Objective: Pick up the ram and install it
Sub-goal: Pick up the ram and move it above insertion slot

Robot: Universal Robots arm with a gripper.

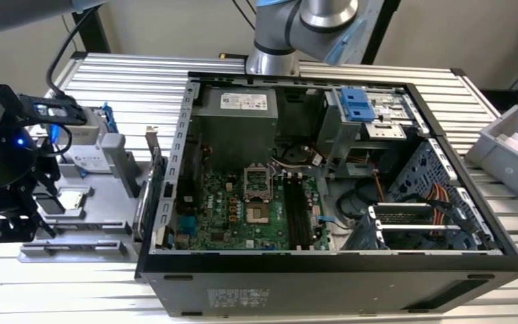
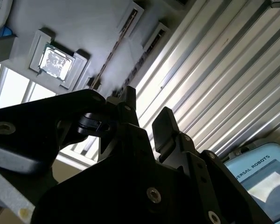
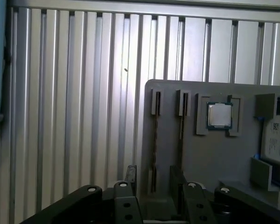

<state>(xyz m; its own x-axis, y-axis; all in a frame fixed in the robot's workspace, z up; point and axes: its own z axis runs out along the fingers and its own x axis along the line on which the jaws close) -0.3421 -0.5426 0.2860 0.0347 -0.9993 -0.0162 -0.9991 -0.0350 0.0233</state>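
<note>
Your black two-finger gripper (image 3: 154, 181) is spread wide, holding nothing. The ram (image 3: 155, 140), a thin dark green circuit-board stick standing on edge, runs between the fingertips, seated in a slot of the flat grey plastic holder tray (image 3: 168, 93). A second, similar stick (image 3: 181, 135) stands in the neighbouring slot, just beside one finger (image 3: 178, 179). Come down off-centre and that finger could land on the neighbour or wedge between the two. Pinch the ram near one end and it may cock in its slot and bind. Farther out sits the small square silver CPU chip (image 3: 219, 115).
</note>
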